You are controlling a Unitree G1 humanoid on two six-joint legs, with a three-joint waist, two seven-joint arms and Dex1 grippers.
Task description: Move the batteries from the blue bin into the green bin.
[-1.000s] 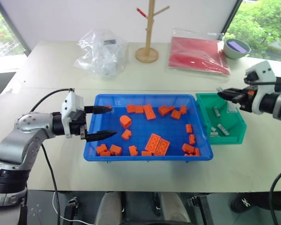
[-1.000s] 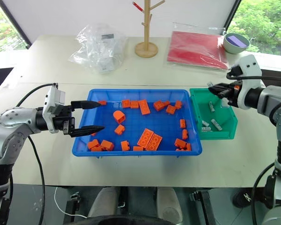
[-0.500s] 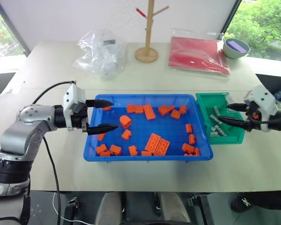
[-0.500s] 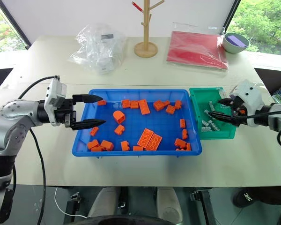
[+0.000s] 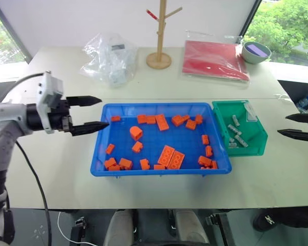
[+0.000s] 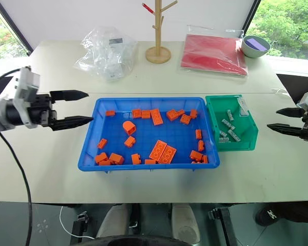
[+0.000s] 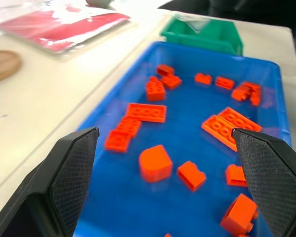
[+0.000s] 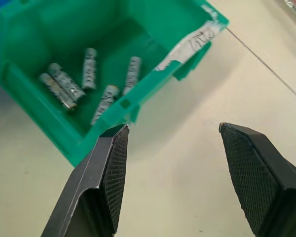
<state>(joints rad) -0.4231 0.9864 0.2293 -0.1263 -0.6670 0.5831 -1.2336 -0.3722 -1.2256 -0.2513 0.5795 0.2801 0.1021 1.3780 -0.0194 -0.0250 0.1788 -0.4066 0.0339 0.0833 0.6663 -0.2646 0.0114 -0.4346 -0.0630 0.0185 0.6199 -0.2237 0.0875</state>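
Observation:
The blue bin (image 5: 179,141) sits mid-table and holds many orange bricks (image 5: 169,156). Touching its right side is the green bin (image 5: 254,134), with several grey batteries (image 5: 234,129) lying on its floor; the right wrist view shows these batteries (image 8: 89,69) close up. My left gripper (image 5: 103,111) hovers open and empty just left of the blue bin's left rim, pointing towards it. To the right of the green bin and clear of it, my right gripper (image 5: 282,125) is open over bare table, with nothing between its fingers.
At the back of the table stand a wooden peg tree (image 5: 160,51), a crumpled clear plastic bag (image 5: 110,56), a red folder (image 5: 215,59) and a grey bowl (image 5: 255,51). Bare tabletop lies on either side of the bins.
My right gripper opened over the green bin, then drew back to the right, off it. My left gripper pulled out of the blue bin to the left and rose a little.

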